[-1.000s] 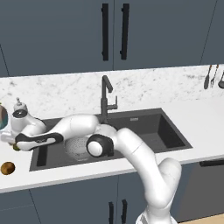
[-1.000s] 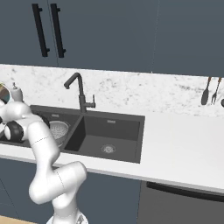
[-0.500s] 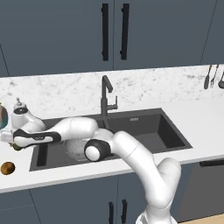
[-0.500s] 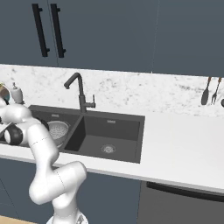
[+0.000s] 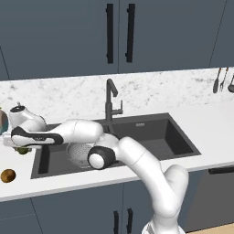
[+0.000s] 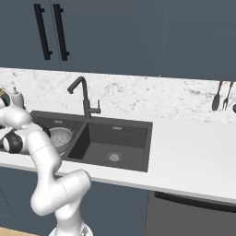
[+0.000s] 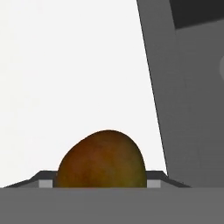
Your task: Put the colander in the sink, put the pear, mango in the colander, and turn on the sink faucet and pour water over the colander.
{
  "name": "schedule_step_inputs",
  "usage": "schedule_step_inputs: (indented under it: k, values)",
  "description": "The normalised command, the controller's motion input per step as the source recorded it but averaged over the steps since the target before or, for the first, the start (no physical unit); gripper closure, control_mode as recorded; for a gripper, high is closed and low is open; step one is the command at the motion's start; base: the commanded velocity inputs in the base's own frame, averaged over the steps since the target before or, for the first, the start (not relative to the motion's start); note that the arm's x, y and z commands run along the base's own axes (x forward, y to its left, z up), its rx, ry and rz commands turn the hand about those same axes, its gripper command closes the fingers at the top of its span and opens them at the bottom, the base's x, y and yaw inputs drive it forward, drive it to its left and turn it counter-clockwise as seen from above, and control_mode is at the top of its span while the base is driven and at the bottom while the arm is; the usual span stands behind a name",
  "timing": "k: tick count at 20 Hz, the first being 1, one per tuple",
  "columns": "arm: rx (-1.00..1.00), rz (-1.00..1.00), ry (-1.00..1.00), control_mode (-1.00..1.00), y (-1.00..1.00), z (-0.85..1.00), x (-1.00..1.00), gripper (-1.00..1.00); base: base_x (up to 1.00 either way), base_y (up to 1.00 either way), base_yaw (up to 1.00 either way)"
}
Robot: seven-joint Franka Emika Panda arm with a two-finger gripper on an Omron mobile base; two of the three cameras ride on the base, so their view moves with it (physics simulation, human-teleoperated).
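The counter is carrying the dark double-basin sink, and the sink faucet is standing behind the divider with no stream running from it. The colander is sitting in the left basin, partly hidden by the arm in the left base view, and no fruit is showing inside it. The arm is reaching out over the counter to the left of the sink, and the gripper is lifting a small greenish-brown fruit there. In the hand view a rounded, brown-orange fruit, probably the mango, is lying close in front between the jaws; they appear to be clenching on it. A second small brown fruit is resting near the counter's front edge, well apart from the hand. Judgement: colander placement is done and the fruit-loading step is underway. The next move calls for a swing rightward over the basin rim and a release above the colander.
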Motion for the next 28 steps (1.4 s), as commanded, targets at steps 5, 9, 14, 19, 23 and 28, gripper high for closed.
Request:
schedule_step_inputs:
  k: [5,9,14,19,23,28]
  values:
    - [0.0,0.0,-0.08,-1.0,-0.55,0.1,-0.51,1.0,0.0,0.0,0.0]
    - [-0.01,0.0,-0.23,-1.0,-0.7,0.01,-0.5,1.0,0.0,0.0,0.0]
    - [0.0,0.0,-0.2,-1.0,-0.84,0.0,-0.49,1.0,0.0,0.0,0.0]
    - [0.0,0.0,-0.17,-1.0,-0.93,0.0,-0.47,1.0,0.0,0.0,0.0]
    - [0.0,0.0,-0.07,-1.0,-0.96,0.0,-0.28,1.0,0.0,0.0,0.0]
    - [0.05,0.0,0.1,-1.0,-0.95,0.0,-0.08,1.0,0.0,0.0,0.0]
